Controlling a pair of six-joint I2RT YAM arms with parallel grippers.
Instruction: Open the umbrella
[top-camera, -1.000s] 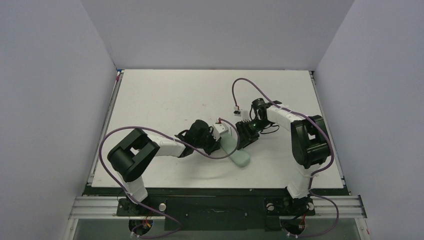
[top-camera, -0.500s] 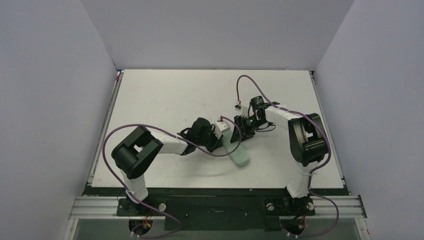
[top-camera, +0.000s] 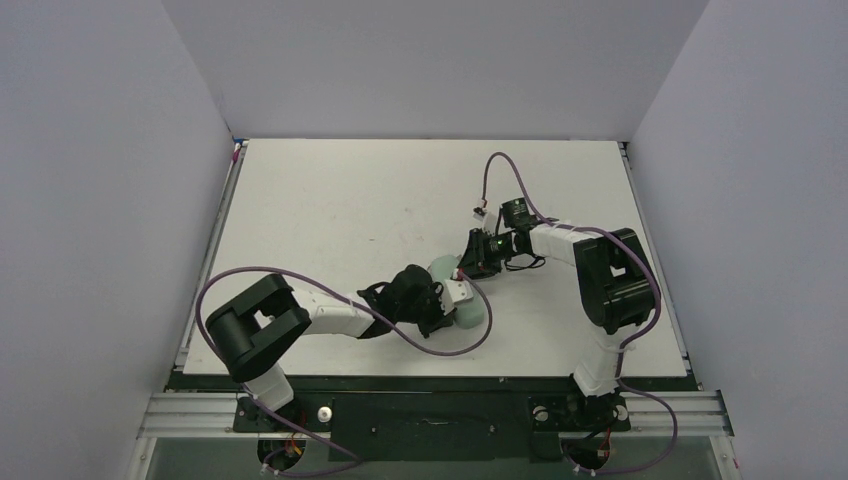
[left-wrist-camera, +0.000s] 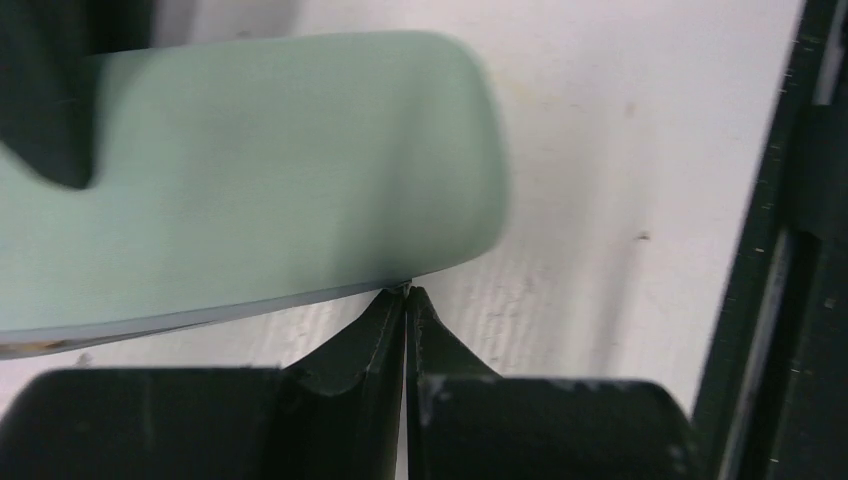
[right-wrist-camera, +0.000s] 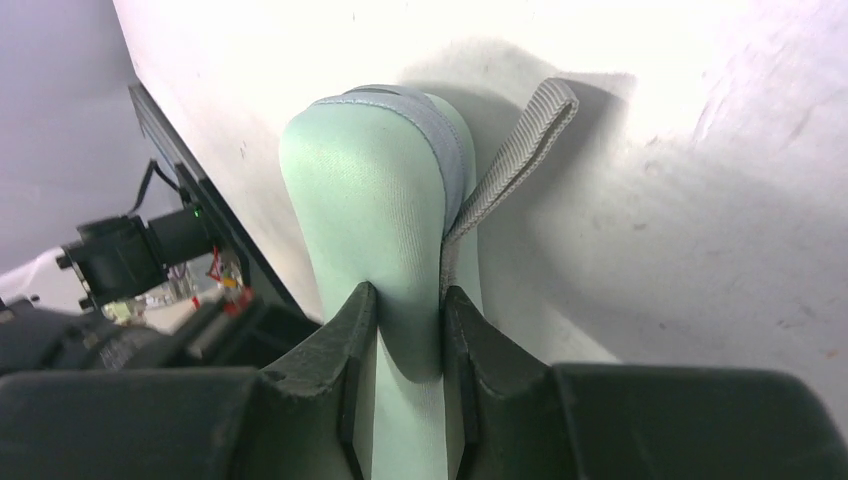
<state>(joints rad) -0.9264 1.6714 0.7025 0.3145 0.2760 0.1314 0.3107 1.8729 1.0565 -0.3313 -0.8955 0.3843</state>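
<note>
umbrella fabric, shaft and handle knob cannot be made out in any view. only a mint-green case (top-camera: 471, 312) is shown, lying on the table (top-camera: 330, 190) between the two arms, toward the near edge. the umbrella is judged to be packed inside it, though that cannot be confirmed.

over to the right wrist view: one end of the case is seen clamped between the fingers of the right gripper (right-wrist-camera: 408, 295), and a grey strap (right-wrist-camera: 510, 150) is looped off beside it onto the table. on the other side, the left gripper (left-wrist-camera: 407, 292) is shown with its fingers pressed together, tips meeting right at the lower edge of the case. whether a seam or zip tab is pinched there cannot be told.

progress is judged to be early. the case is held and appears closed, nothing is drawn out of it, and no canopy is spread. by this reading, almost everything is left to be done: the case has to be opened, the umbrella taken out, the shaft extended and the canopy pushed open.
</note>
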